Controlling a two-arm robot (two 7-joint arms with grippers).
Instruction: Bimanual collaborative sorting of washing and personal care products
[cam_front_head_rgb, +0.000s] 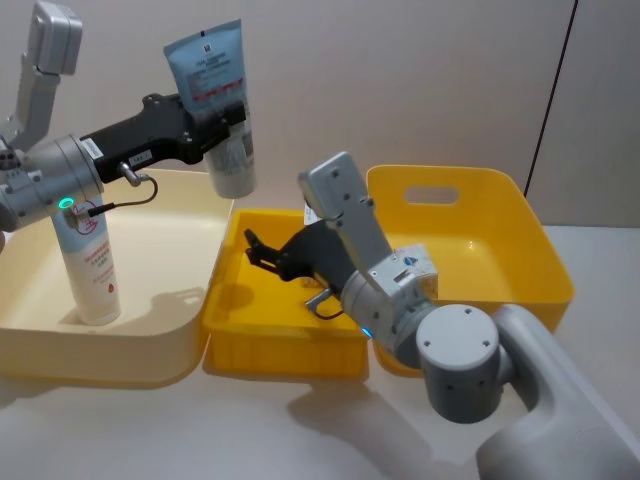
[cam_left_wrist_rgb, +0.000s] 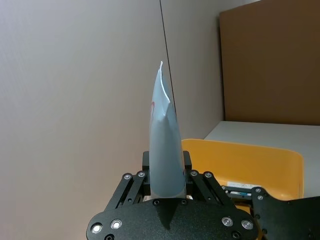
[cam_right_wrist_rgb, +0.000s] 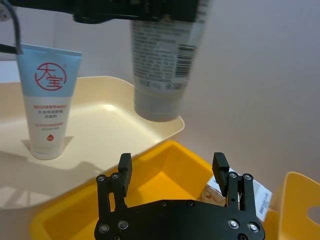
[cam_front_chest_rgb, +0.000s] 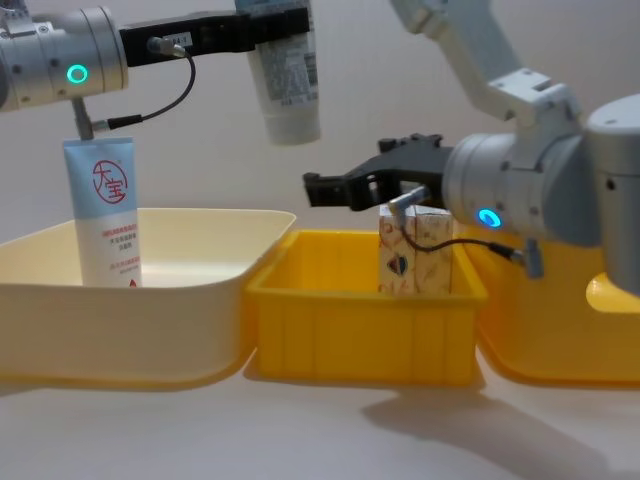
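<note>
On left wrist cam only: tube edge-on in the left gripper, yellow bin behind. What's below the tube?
Observer: The red-banded tube hangs cap-down in the left gripper, roughly above the right rim of the cream bin, next to the small yellow bin.
Operator: Anything in the cream bin?
Observer: One tube with a red circle logo, standing upright toward the bin's left side.
Operator: Right gripper?
Observer: The right gripper is open, just above the small yellow bin. A carton stands in that bin beside it, not gripped.
</note>
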